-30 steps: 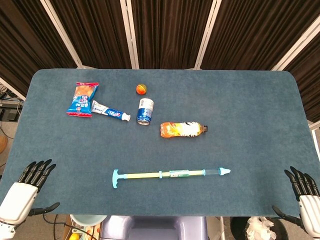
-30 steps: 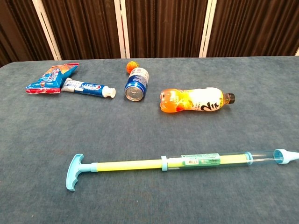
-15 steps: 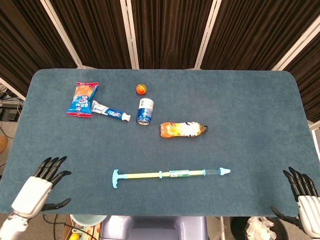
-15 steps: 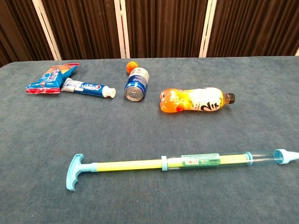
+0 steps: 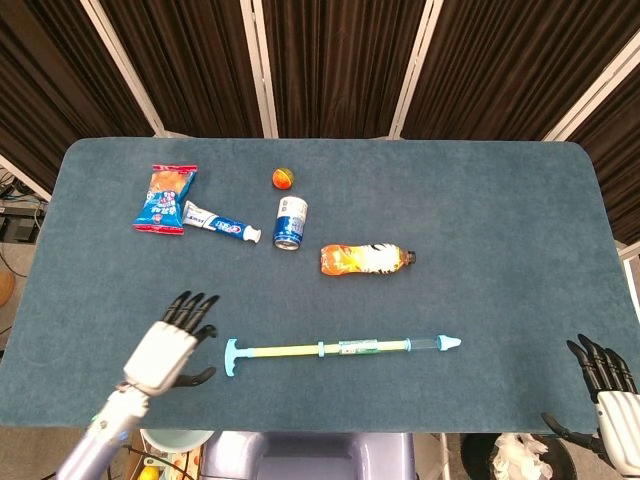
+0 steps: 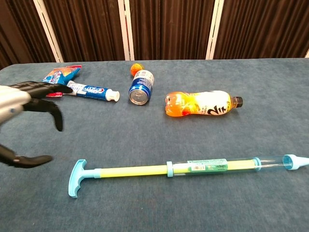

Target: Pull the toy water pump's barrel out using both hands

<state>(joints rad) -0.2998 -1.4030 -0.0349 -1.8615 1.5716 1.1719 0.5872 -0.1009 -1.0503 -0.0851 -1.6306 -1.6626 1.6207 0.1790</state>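
Pump (image 5: 340, 348) flat on desk (image 5: 480, 200); my left hand (image 5: 170, 350) open beside its handle, right hand (image 5: 612, 385) spread at desk's edge, both empty.

**Left hand open beside pump handle**

Left hand (image 6: 26, 116) at the frame's left edge, fingers spread, thumb low, holding nothing. Toy water pump (image 6: 186, 169) lies flat on the table (image 6: 270, 77), its T-handle (image 6: 76, 178) just right of the thumb, not touched. Past the fingertips: snack bag (image 6: 54, 79), toothpaste tube (image 6: 91, 91). Farther right: can (image 6: 141, 88), orange ball (image 6: 137, 68), orange bottle (image 6: 203, 104).
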